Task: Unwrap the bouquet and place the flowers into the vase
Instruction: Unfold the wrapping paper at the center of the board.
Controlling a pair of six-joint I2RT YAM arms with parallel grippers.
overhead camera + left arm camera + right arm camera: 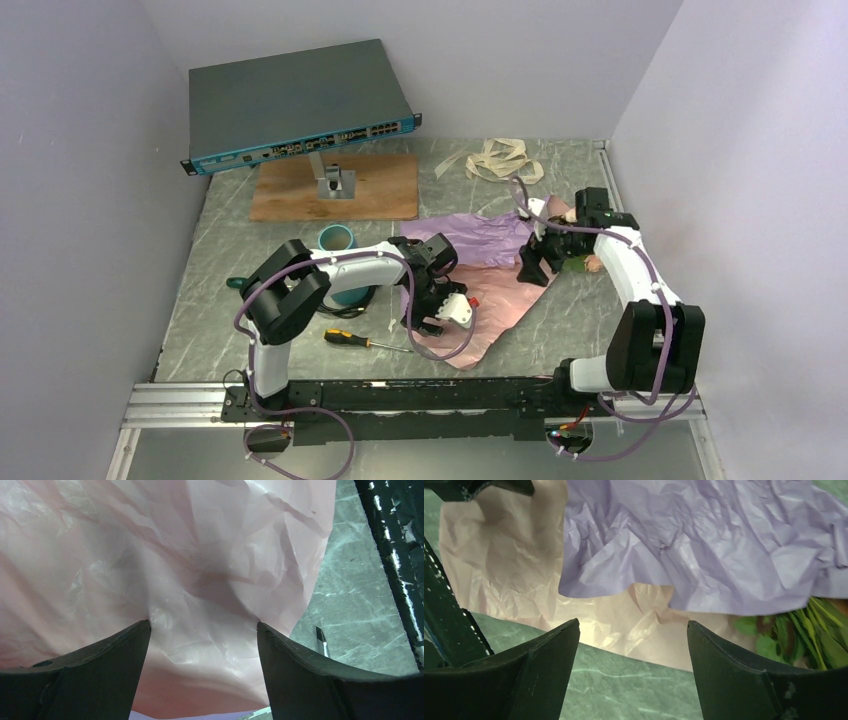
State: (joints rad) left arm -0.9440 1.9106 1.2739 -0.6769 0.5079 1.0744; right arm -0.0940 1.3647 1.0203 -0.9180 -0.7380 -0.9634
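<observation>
I am working through the unwrapping, and most of it looks done. The cream ribbon [497,158] is lying loose at the far edge of the desk [220,300], well apart from everything else, so the tie is already off. The bouquet is no longer a cone. Its purple sheet [480,238] and pink sheet [505,300] are lying spread flat across the middle of the desk, the purple one partly over the pink.

I am holding my left claw [204,630] low over the pink sheet with its jaws standing wide. The fingertips are pressing at the paper or just above it, but nothing is pinched between them. I am holding my right claw [633,630] wide apart too and empty, just off the right-hand edge of the paper, with bare desk under it.

The flowers [809,630] are lying on my right, their green stems and leaves poking out from under the purple sheet's edge, so they are not yet fully clear of the wrap. The vase [337,238] is standing upright on my left, beside my left arm and well apart from the flowers, with no stems showing in it.

I judge that what is left is the second half of the job: freeing the stems, gathering them up and carrying them across to the vase.
</observation>
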